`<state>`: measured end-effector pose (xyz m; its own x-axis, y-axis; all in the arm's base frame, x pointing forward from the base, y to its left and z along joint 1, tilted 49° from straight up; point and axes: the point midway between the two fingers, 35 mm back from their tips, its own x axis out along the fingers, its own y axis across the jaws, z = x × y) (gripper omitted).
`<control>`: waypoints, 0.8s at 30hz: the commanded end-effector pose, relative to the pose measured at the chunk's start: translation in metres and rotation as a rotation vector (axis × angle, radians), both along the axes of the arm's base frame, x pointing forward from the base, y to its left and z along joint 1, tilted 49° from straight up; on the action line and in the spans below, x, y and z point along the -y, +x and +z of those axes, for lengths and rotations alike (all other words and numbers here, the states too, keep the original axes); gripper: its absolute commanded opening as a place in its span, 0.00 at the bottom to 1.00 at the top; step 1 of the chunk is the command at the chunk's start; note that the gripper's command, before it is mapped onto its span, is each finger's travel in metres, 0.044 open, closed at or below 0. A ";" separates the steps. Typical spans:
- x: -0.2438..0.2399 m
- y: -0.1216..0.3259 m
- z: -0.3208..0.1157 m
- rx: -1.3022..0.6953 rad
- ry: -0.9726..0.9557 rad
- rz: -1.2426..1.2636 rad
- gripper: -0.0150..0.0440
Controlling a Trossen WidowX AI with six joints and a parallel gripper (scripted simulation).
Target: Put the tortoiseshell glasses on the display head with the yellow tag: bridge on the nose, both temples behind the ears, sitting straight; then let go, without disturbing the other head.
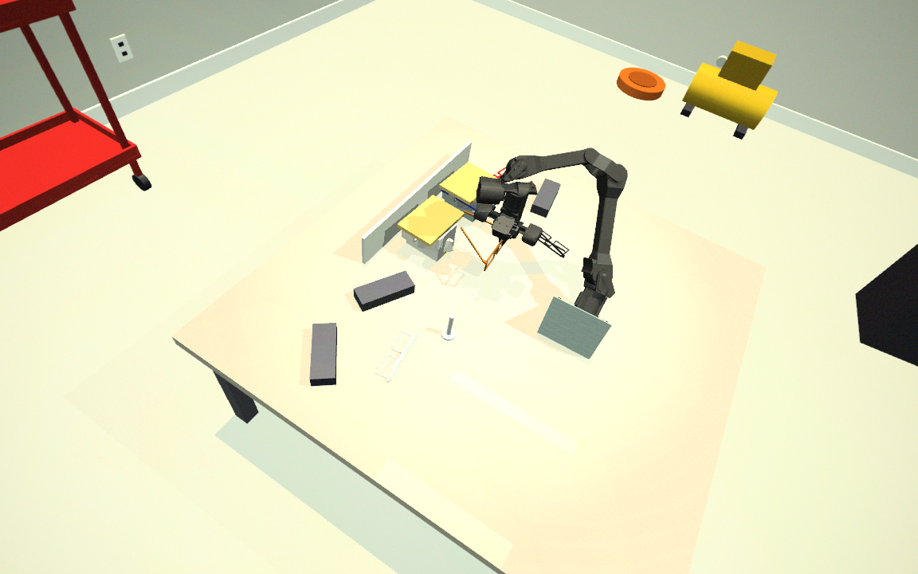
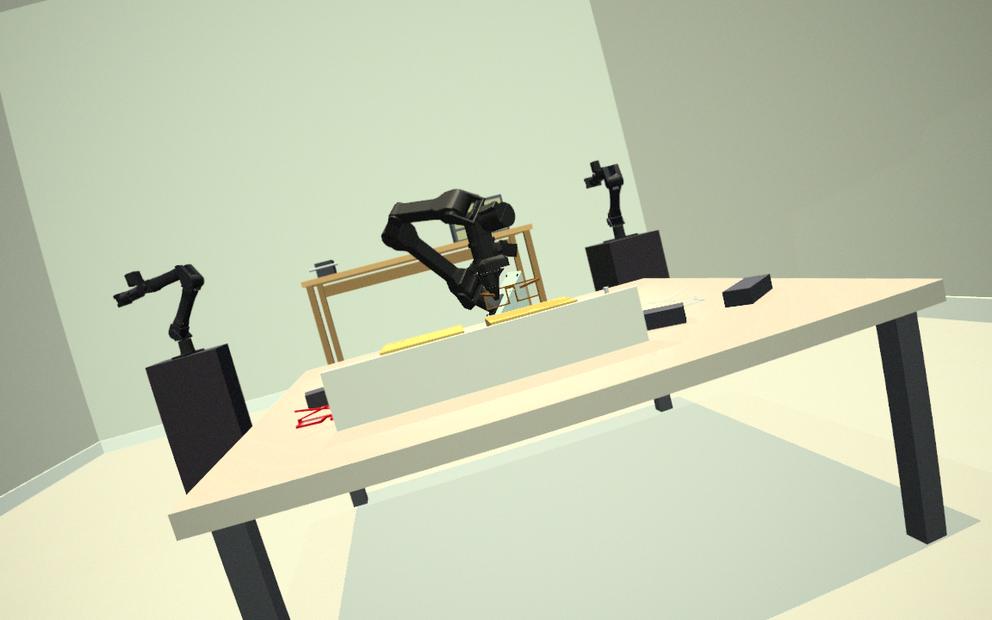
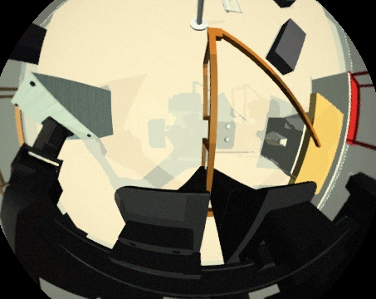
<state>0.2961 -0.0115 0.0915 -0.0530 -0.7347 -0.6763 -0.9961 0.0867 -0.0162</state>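
The tortoiseshell glasses [image 1: 473, 246] [image 3: 213, 104] show as an orange-brown frame with open temples. My gripper [image 1: 504, 238] [image 3: 204, 171] is shut on one end of their front frame and holds them above the table. In the top view one temple reaches toward the near display head [image 1: 425, 245] [image 3: 272, 155] [image 2: 530, 310], which has a yellow slab [image 1: 430, 218] [image 3: 326, 124] over it and a small protruding nose. The far head also has a yellow slab [image 1: 465, 181] [image 2: 422, 339] over it, with blue glasses below. I cannot tell which head bears the yellow tag.
A grey wall [image 1: 416, 203] [image 2: 492, 358] stands behind the heads. Red glasses [image 2: 313, 417] and black glasses [image 1: 554, 242] lie beyond my gripper. A post [image 1: 449, 329] [image 3: 199, 25], white glasses, dark blocks [image 1: 384, 290] [image 3: 286, 46] and a tilted grey-green panel [image 1: 574, 328] [image 3: 80, 104] are on the table.
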 end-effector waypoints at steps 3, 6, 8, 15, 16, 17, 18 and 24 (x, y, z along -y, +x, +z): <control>-0.033 0.006 -0.033 -0.001 0.015 -0.001 0.25; -0.048 0.006 -0.047 -0.001 0.018 -0.001 0.25; -0.057 0.006 -0.057 -0.002 0.020 -0.001 0.25; -0.089 0.000 -0.092 -0.003 0.019 -0.003 0.25; -0.094 -0.002 -0.097 -0.003 0.018 -0.003 0.25; -0.098 -0.003 -0.102 -0.003 0.017 -0.003 0.25; -0.102 -0.005 -0.107 -0.003 0.016 -0.004 0.25; -0.126 -0.018 -0.138 -0.002 0.007 -0.008 0.25</control>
